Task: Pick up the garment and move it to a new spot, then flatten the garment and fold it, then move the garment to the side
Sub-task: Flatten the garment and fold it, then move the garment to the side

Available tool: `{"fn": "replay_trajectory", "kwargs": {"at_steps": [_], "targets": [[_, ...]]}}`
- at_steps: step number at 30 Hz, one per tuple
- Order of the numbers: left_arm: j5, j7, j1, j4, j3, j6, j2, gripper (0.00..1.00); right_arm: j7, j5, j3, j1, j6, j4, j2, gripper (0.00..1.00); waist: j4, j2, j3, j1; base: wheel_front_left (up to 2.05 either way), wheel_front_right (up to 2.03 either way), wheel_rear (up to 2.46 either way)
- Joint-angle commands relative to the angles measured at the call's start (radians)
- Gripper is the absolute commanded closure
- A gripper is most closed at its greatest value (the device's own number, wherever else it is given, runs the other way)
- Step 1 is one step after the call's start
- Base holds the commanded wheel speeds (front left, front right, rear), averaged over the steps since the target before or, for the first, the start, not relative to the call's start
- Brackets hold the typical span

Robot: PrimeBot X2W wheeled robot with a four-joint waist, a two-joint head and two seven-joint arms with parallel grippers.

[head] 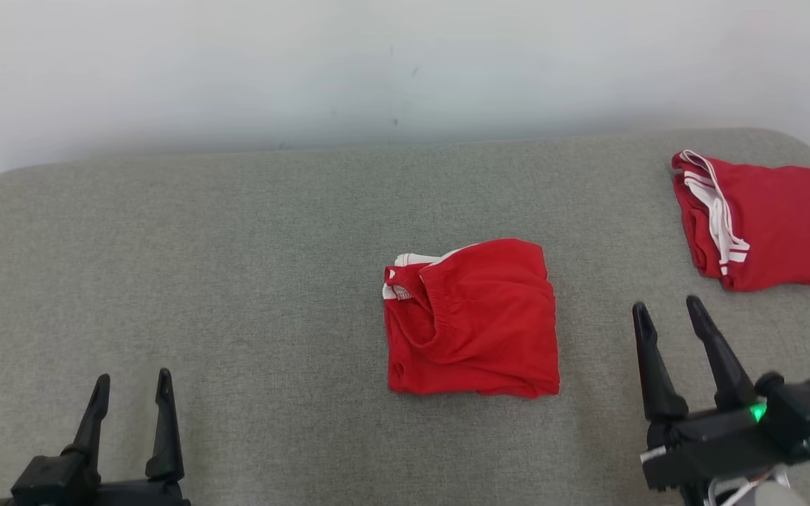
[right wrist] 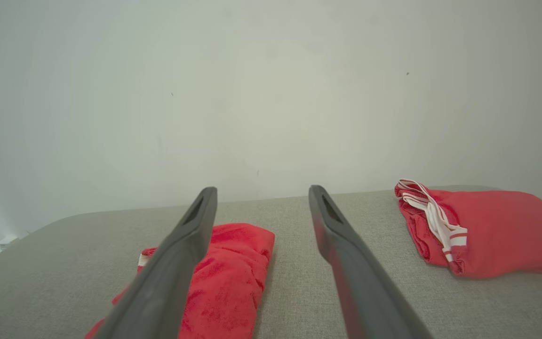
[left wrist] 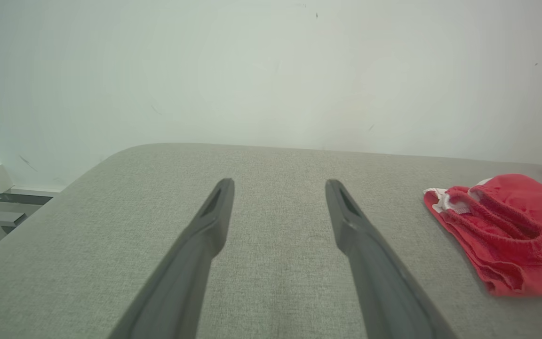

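A red garment (head: pixel 473 323) with an elastic waistband and white trim lies folded into a rough square at the middle of the grey table (head: pixel 236 281). It shows at the right of the left wrist view (left wrist: pixel 506 235) and behind the left finger in the right wrist view (right wrist: pixel 226 278). My left gripper (head: pixel 133 385) stands open at the lower left, well apart from it. My right gripper (head: pixel 669 313) stands open at the lower right, a short way right of the garment, holding nothing.
A second folded red garment (head: pixel 770 218) with white stripes lies at the table's far right edge, also in the right wrist view (right wrist: pixel 482 230). A pale wall (head: pixel 377 63) rises behind the table. The table's rounded left corner (left wrist: pixel 111 160) drops off to a floor.
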Motion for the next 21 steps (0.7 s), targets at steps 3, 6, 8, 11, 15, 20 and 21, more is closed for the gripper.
{"fn": "replay_trajectory", "kwargs": {"at_steps": [3,6,8,11,15,20,21], "targets": [[0.010,0.000,0.023,0.004,-0.004,-0.003,0.007,0.00,-0.008,-0.041,-0.014,0.073,-0.003,-0.043,0.019,0.00,0.013,0.0000,-0.011,0.0001,0.00,0.00,0.00],[0.014,0.000,0.037,0.001,-0.010,-0.002,0.006,0.00,-0.008,-0.051,-0.037,0.122,-0.003,-0.055,0.055,0.00,0.025,0.0000,-0.019,0.0001,0.00,0.00,0.00],[0.013,0.000,0.046,-0.001,-0.014,-0.002,0.004,0.00,-0.009,-0.063,-0.049,0.145,-0.003,-0.056,0.069,0.00,0.032,0.0000,-0.025,0.0001,0.00,0.00,0.00],[0.006,0.000,0.063,-0.005,-0.020,-0.006,0.003,0.00,-0.009,-0.100,-0.051,0.173,-0.003,-0.053,0.088,0.00,0.038,0.0000,-0.036,0.0001,0.00,0.00,0.00],[0.004,0.000,0.082,-0.019,-0.027,-0.008,0.004,0.00,-0.010,-0.118,-0.067,0.189,-0.003,-0.057,0.104,0.00,0.046,0.0000,-0.050,0.0001,0.00,0.00,0.00],[-0.008,0.000,0.103,-0.036,-0.037,-0.011,0.006,0.00,-0.010,-0.148,-0.082,0.201,-0.003,-0.056,0.114,0.00,0.053,0.0000,-0.065,0.0001,0.00,0.00,0.00],[-0.010,0.000,0.105,-0.038,-0.039,-0.012,0.008,0.00,-0.010,-0.151,-0.083,0.204,-0.003,-0.055,0.115,0.00,0.054,0.0000,-0.067,0.0001,0.00,0.00,0.00]]}}
